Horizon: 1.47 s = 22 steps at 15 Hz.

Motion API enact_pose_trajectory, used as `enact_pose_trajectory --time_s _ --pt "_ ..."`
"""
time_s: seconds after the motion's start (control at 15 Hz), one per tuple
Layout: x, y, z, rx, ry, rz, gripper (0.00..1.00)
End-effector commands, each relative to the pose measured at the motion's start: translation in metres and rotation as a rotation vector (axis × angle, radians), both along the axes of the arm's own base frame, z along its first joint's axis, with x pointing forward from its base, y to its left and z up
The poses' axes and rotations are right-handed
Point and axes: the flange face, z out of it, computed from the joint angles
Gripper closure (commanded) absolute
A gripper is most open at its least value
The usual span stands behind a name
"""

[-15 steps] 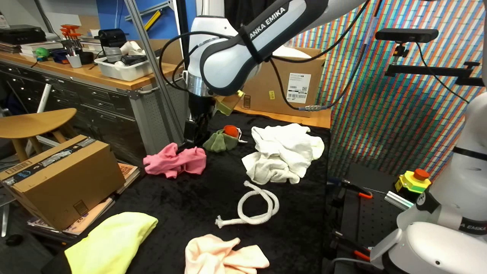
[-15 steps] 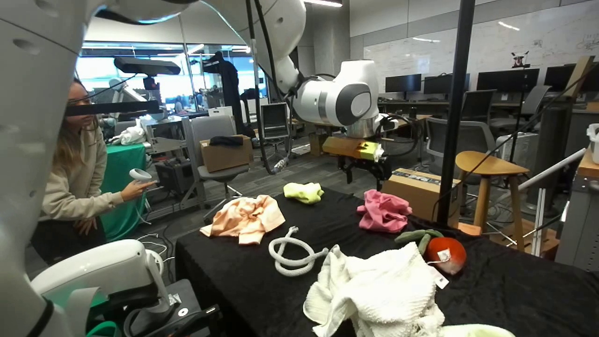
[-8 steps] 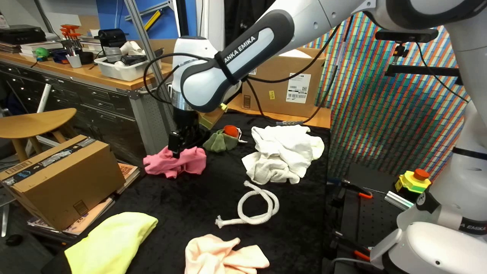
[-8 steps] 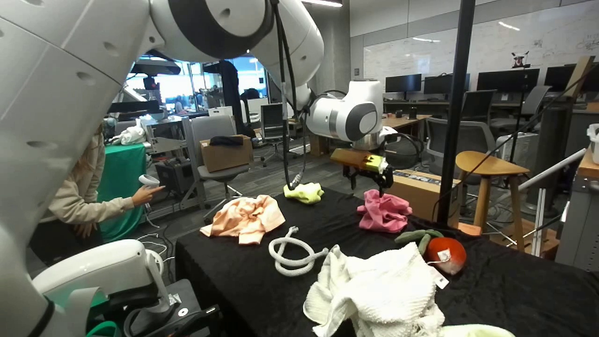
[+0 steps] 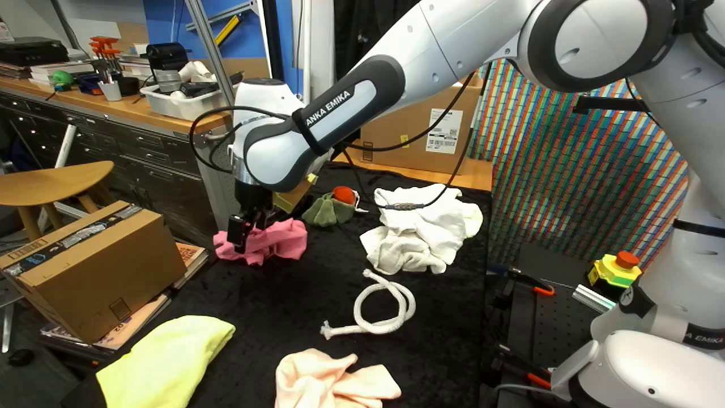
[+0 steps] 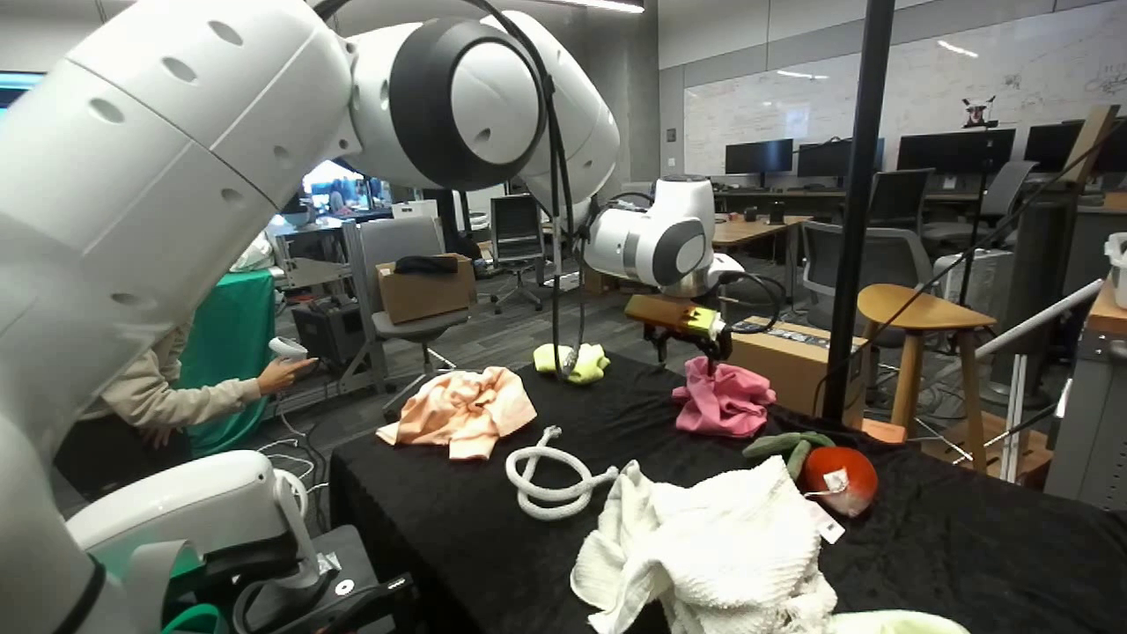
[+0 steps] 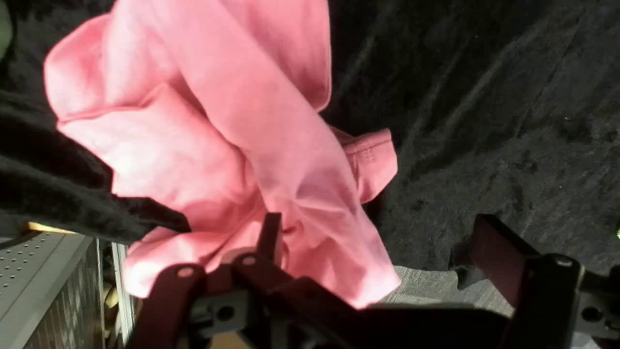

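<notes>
While jaws stand wide, grpr (image 7: 380, 235) hangs nr crumpled pink cloth (image 7: 252, 116)

Jaws spread wide near pink cloth (image 7: 252, 111); contact unclear.

Grey wall (image 6: 722, 31) is carrying a whiteboard (image 6: 924, 84) | plank-patterned carpet (image 6: 502, 339) is running under office chairs (image 6: 517, 231) | wooden stool (image 5: 54, 184) is standing near black-drawered workbench (image 5: 116, 141) | ceiling strip light (image 6: 607, 5) is glowing
</notes>
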Motion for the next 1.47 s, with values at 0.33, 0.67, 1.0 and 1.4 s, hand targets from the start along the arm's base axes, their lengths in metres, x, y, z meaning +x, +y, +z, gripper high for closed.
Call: enact_pose_trajectory --time_s 0.33,0.67,1.0,1.4 --pt "0.034 -0.005 -0.022 -0.043 -0.034 0.016 0.00" --pt "0.043 -0.014 -0.030 -0.073 -0.043 0.012 0.00" --pt "0.045 -0.017 -0.036 -0.082 -0.018 0.018 0.43" --pt "0.043 -0.020 -0.035 -0.087 0.049 0.034 0.92"
